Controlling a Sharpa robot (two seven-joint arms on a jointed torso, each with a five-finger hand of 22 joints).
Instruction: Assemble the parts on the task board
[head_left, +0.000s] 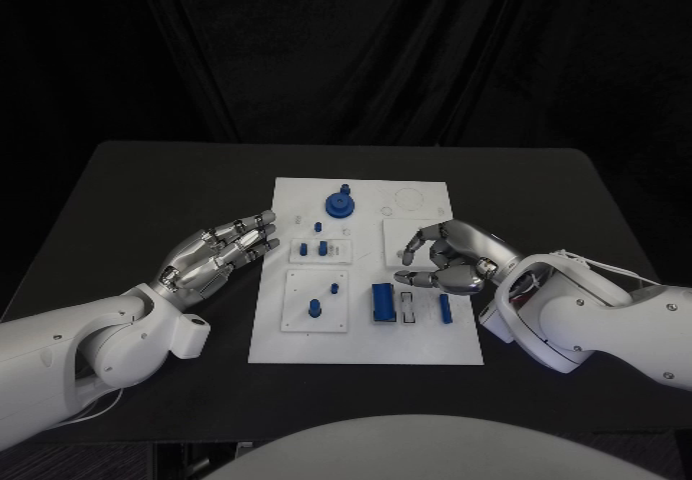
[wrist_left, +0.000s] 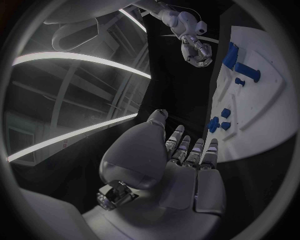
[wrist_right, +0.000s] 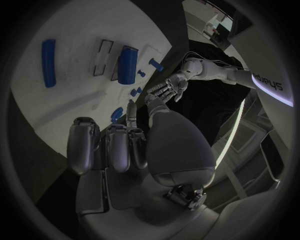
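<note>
The white task board (head_left: 433, 345) lies mid-table. At its far end stands a round blue part (head_left: 339, 203), with small blue pegs (head_left: 319, 247) below it and two more pegs (head_left: 335, 288) on a lower plate. A blue block (head_left: 382, 302) and a thin blue bar (head_left: 446, 308) lie near the front right. My left hand (head_left: 216, 250) hovers at the board's left edge, fingers stretched out and apart, holding nothing. My right hand (head_left: 450, 258) hangs over the board's right middle, just beyond the block, with fingers curled in; I see nothing in them.
The black table (head_left: 144, 200) surrounds the board on all sides. In the left wrist view my left hand (wrist_left: 181, 165) points toward the board (wrist_left: 262, 115) and my right hand (wrist_left: 197, 50) is beyond. The right wrist view shows the block (wrist_right: 127, 65) and bar (wrist_right: 48, 56).
</note>
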